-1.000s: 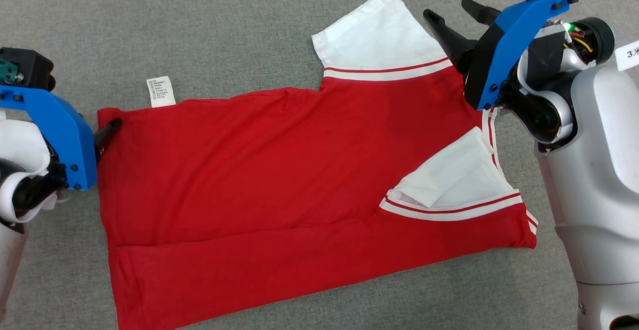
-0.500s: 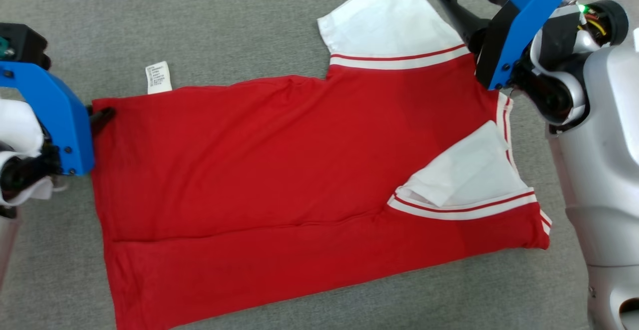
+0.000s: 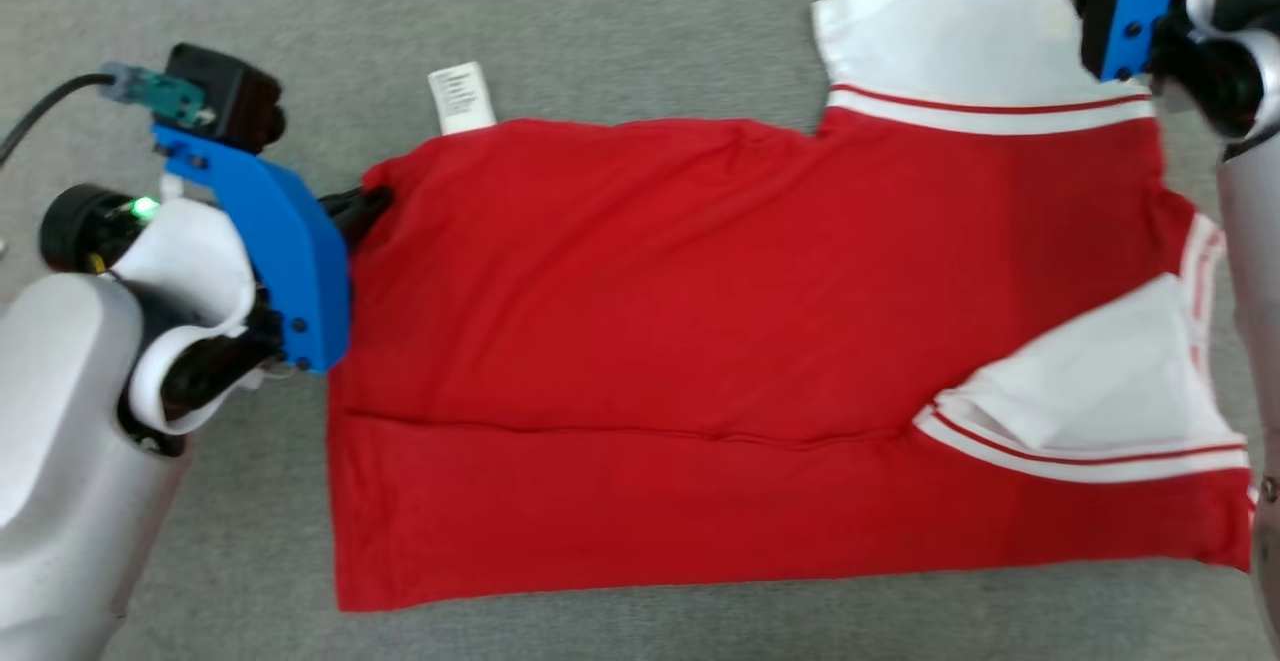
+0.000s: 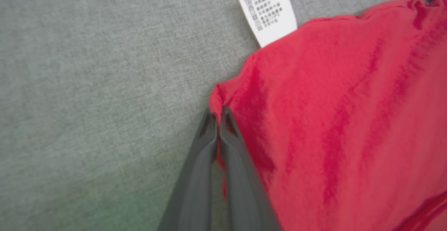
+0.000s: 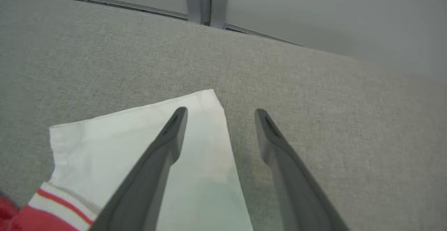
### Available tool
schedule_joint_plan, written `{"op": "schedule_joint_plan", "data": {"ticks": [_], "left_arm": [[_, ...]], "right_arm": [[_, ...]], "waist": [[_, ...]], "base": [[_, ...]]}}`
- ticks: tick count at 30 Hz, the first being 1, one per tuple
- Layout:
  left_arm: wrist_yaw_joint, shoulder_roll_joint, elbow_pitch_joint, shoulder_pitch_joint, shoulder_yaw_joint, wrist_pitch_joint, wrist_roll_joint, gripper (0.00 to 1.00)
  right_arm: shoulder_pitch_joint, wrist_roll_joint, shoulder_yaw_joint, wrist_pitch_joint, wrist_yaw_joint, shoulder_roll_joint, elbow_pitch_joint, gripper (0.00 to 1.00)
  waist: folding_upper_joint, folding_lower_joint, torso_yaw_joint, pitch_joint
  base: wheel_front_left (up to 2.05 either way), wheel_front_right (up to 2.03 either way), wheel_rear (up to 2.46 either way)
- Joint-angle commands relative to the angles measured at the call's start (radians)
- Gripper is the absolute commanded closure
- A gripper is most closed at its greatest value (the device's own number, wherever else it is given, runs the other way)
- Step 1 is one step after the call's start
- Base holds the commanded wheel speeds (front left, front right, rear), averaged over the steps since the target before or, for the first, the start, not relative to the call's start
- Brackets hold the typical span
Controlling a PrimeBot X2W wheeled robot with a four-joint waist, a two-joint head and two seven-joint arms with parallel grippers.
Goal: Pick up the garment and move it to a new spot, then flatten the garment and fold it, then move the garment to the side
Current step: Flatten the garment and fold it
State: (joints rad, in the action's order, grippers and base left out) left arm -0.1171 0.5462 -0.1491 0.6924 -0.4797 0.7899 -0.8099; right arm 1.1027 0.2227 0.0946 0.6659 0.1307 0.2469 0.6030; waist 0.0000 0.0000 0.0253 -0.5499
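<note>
Left gripper [image 4: 218,114] has clamped the garment [image 3: 700,341] corner near its illegible label [image 4: 267,12]; right gripper [image 5: 220,115] gapes.

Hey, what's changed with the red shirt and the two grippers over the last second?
The left gripper closed its fingers on the red garment at the hem corner beside the care label; a second ago they stood open there. The head camera also shifted, so the shirt's slide across that view is not its own move. Unchanged: the right gripper open at the white sleeve, and the garment lying flat, folded as before.
</note>
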Motion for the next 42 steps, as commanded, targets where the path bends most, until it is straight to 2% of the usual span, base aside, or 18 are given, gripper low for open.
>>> {"op": "schedule_joint_plan", "data": {"ticks": [1,6,11,12,13,19,26,34,42], "left_arm": [[-0.011,-0.020,-0.006,-0.008,-0.040,-0.008,0.008,1.00],[-0.015,-0.042,-0.007,0.021,-0.096,-0.049,0.002,1.00],[-0.015,-0.055,-0.017,0.038,-0.151,-0.086,-0.014,1.00],[-0.015,-0.050,-0.023,0.046,-0.167,-0.101,-0.024,1.00],[-0.015,-0.047,-0.027,0.048,-0.169,-0.111,-0.027,1.00],[-0.010,-0.020,-0.069,0.064,-0.137,-0.241,0.009,1.00],[-0.009,-0.021,-0.132,0.033,-0.099,-0.377,0.011,1.00],[-0.006,-0.031,-0.149,-0.047,-0.057,-0.520,-0.011,1.00],[-0.010,-0.042,-0.148,-0.120,-0.080,-0.617,-0.007,1.00]], "right_arm": [[0.028,-0.026,-0.007,0.013,0.000,0.011,0.026,0.00],[0.075,-0.089,-0.049,0.059,0.000,0.017,0.094,0.00],[0.067,-0.136,-0.046,0.093,0.000,0.035,0.138,0.00],[0.055,-0.136,-0.043,0.102,0.000,0.038,0.149,0.29],[0.054,-0.132,-0.039,0.099,0.000,0.040,0.149,1.00],[0.048,-0.085,-0.029,0.003,0.000,0.043,0.106,1.00],[0.004,0.011,-0.018,-0.092,0.000,0.054,0.082,1.00],[-0.100,0.124,0.058,-0.159,0.000,0.108,0.012,1.00],[-0.228,0.234,0.111,-0.218,0.000,0.157,-0.064,1.00]], "waist": [[0.0000,0.0000,-0.053,-0.039],[0.0000,0.0000,-0.102,-0.062],[0.0000,0.0000,-0.123,-0.065],[0.0000,0.0000,-0.123,-0.063],[0.0000,0.0000,-0.122,-0.062],[0.0000,0.0000,-0.099,-0.047],[0.0000,0.0000,-0.069,0.005],[0.0000,0.0000,-0.048,0.072],[0.0000,0.0000,-0.041,0.144]], "base": [[0.00,0.00,0.00],[0.00,0.00,0.00],[0.00,0.00,0.00],[0.00,0.00,0.00],[0.00,0.00,0.00],[0.00,0.00,0.00],[0.00,0.00,0.00],[0.00,0.00,0.00],[0.00,0.00,0.00]]}}
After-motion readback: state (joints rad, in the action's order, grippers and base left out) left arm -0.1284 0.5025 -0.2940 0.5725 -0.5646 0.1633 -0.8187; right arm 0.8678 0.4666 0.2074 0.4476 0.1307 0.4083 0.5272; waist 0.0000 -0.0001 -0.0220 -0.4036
